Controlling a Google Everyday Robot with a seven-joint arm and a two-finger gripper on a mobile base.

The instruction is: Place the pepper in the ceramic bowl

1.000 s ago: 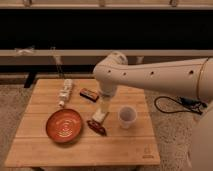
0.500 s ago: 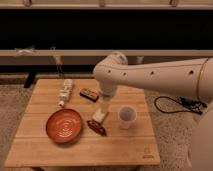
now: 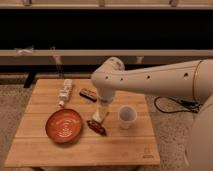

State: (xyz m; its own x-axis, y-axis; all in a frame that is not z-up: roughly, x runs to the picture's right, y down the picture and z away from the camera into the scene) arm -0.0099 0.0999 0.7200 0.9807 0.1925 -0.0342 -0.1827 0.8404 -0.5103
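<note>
The pepper [image 3: 97,127] is small, dark red and elongated. It lies on the wooden table [image 3: 125,145] just right of the ceramic bowl [image 3: 64,125], a wide orange-red dish with pale rings inside. My gripper [image 3: 100,117] reaches down from the white arm and sits right over the upper end of the pepper, between the bowl and the white cup [image 3: 127,116].
A flat dark brownish bar [image 3: 88,94] lies behind the gripper. A pale cream block [image 3: 64,93] lies at the back left of the table. A dark shelf runs behind the table, and a black cable lies on the floor at the right.
</note>
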